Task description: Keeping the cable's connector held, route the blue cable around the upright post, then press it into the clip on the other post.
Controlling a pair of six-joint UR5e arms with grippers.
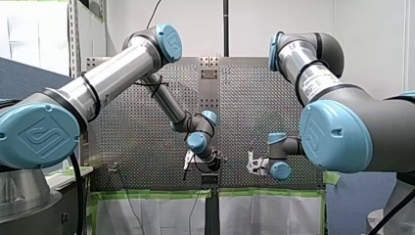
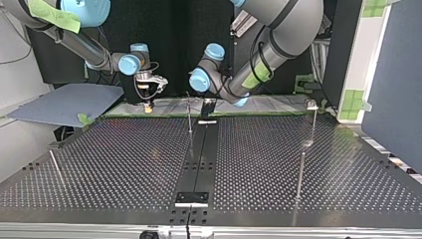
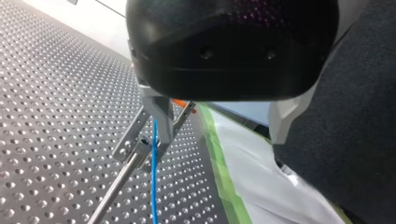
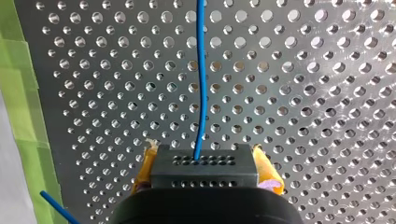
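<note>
Connector (image 4: 204,171) clamped in my right tool (image 4: 205,164); my left tool (image 3: 158,139) is open.

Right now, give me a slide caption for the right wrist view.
Yellow-padded fingers clamp the black connector, its blue cable running ahead over the perforated table.

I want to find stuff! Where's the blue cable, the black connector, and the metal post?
blue cable (image 4: 202,84), right wrist view, middle of its run.
connector (image 4: 204,171), right wrist view, its holed face.
post (image 3: 114,189), left wrist view, its slanted shaft.
</note>
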